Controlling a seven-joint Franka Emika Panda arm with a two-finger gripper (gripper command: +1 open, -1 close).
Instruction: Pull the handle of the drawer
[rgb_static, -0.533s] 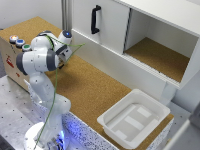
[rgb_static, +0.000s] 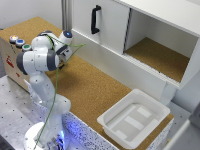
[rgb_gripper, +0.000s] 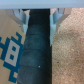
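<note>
Wrist view shows the gripper (rgb_gripper: 39, 19) with its two pale fingers (rgb_gripper: 22, 19) spread apart and nothing between them; below the gap runs a dark strip, flanked on one side by a cardboard box (rgb_gripper: 10, 50) printed with a blue pattern and on the other by speckled cork (rgb_gripper: 67, 52). Neither the handle nor the drawer appears in this view.

From the exterior view, the fingers themselves are hidden behind the white arm (rgb_static: 42, 57), whose wrist end sits over the cork tabletop (rgb_static: 90, 90) toward the exterior view's left, beside the box carrying coloured buttons (rgb_static: 19, 42). A thin green cable (rgb_static: 56, 85) hangs along the arm.

The handle (rgb_static: 95, 19), a slim black vertical bar, is mounted on the drawer (rgb_static: 102, 25), a white flat panel at the back of the scene. It stands above and to the exterior view's right of the arm's wrist, well apart from it, with bare cork and the cabinet's lower edge between them. Right of the panel, an open cabinet compartment (rgb_static: 160, 55) shows a cork floor. A shallow white ridged tray (rgb_static: 134, 117) rests on the near right of the tabletop, far from the arm.
</note>
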